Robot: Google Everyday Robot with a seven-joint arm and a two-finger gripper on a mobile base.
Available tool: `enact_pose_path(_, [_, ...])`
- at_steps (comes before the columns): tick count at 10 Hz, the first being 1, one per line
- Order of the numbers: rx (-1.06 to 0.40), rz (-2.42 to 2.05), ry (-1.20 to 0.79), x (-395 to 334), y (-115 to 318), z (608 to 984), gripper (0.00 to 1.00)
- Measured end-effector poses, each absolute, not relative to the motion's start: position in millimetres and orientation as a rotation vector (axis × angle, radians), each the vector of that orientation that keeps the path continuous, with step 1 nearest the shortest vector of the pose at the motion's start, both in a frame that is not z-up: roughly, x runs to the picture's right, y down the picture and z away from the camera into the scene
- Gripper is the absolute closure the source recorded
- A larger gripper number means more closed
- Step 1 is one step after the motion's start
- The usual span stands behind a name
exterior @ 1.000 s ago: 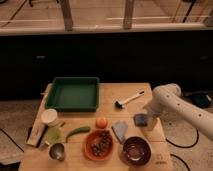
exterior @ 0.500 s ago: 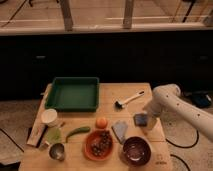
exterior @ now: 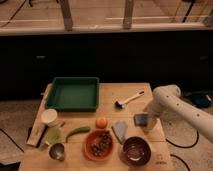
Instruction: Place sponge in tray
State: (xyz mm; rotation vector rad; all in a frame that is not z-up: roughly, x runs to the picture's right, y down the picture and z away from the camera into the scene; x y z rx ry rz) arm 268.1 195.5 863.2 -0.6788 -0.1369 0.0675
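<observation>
The small blue sponge [exterior: 140, 119] lies on the wooden table, right of centre. My gripper [exterior: 149, 123] is down at the sponge's right edge, at the end of the white arm [exterior: 172, 100] that reaches in from the right. It hides part of the sponge. The dark green tray [exterior: 74, 105] stands at the table's back left, well apart from the sponge, with nothing in it.
A dish brush [exterior: 129, 99] lies behind the sponge. In front are a grey-blue folded cloth [exterior: 120, 131], an orange fruit [exterior: 101, 122], an orange bowl of dark fruit [exterior: 99, 144] and a dark bowl [exterior: 136, 150]. Cups [exterior: 49, 117] and a green vegetable [exterior: 78, 132] sit front left.
The arm has barely shifted beside the sponge. The sponge and everything else stay where they were.
</observation>
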Motion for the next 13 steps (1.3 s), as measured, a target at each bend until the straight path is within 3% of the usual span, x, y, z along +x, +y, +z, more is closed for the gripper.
enact_pose_path(2, [-0.679,0.068,-0.138,268.9,195.9,864.3,0.31])
enact_pose_path(6, [-0.676,0.062,-0.135,268.2,198.3,859.9,0.54])
enact_pose_path(8, [-0.662,0.052,-0.133,266.7,190.8,855.1,0.71])
enact_pose_path(10, [-0.632,0.029,-0.132,262.4,161.3,838.5,0.95])
enact_pose_path(13, [-0.617,-0.001,-0.129,250.1,141.8,832.5,0.96])
